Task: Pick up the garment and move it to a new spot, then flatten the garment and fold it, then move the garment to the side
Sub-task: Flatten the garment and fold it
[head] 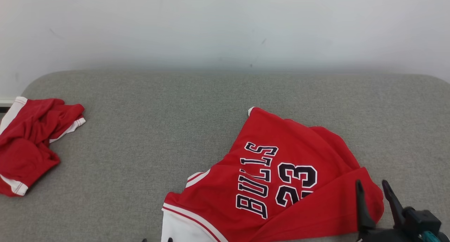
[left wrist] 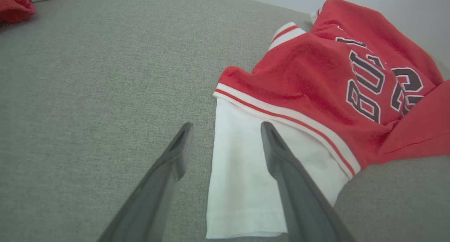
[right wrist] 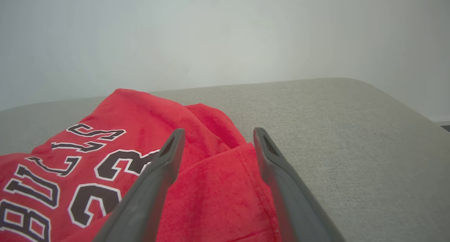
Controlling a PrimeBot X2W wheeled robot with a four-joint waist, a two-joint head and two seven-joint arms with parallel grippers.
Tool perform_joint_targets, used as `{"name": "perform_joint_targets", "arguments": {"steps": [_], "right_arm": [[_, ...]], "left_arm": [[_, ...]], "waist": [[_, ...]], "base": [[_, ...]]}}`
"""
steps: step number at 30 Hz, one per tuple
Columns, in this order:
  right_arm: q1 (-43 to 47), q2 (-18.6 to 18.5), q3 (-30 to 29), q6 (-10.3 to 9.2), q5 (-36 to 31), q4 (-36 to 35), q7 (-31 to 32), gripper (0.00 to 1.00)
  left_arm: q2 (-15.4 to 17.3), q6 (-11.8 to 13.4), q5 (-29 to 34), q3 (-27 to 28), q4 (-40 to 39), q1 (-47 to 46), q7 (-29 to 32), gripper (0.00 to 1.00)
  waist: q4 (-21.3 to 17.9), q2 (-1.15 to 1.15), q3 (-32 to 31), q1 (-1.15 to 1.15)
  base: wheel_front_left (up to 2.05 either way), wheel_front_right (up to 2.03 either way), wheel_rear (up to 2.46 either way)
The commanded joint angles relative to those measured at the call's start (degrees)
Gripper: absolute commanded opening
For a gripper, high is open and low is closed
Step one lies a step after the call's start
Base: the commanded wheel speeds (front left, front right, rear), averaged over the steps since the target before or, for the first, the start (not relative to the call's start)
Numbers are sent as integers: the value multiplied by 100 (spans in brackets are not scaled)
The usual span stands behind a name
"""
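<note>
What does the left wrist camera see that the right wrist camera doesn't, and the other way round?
Left wrist view: the jersey's white panel with striped trim, a second crumpled red garment far off, and the open left gripper. Right wrist view: the folded-over red hem, the cushion's rounded corner, and the open right gripper. Both: the red Bulls jersey, the grey cushion, the pale wall.

Open grey cushion (head: 140,136) stretches left of and behind the red jersey (head: 281,157), a crumpled red garment (head: 31,140) lying well to its left
</note>
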Motion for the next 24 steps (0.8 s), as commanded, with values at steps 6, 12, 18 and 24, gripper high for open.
{"name": "perform_joint_targets", "arguments": {"steps": [6, 12, 18, 24], "right_arm": [[437, -155, -196, -13, -59, -21, 82, 100], [472, -196, -293, -13, -59, 76, 184, 100], [207, -340, -236, -13, -24, 599, 284, 100], [-41, -397, -136, -13, 52, 1098, 225, 100]], "left_arm": [[-1, -87, -86, -251, 43, 335, 193, 100], [57, -82, -158, -320, 123, 565, 284, 100], [-20, -132, -214, -313, 457, 494, 227, 100], [-146, -268, -346, -291, 805, 346, 84, 100]], "waist": [[-58, 0, -54, 0], [-92, 0, -106, 0], [-103, 0, -139, 0], [-85, 0, -167, 0]], "base": [[0, 0, 0], [0, 0, 0], [0, 0, 0], [0, 0, 0]]}}
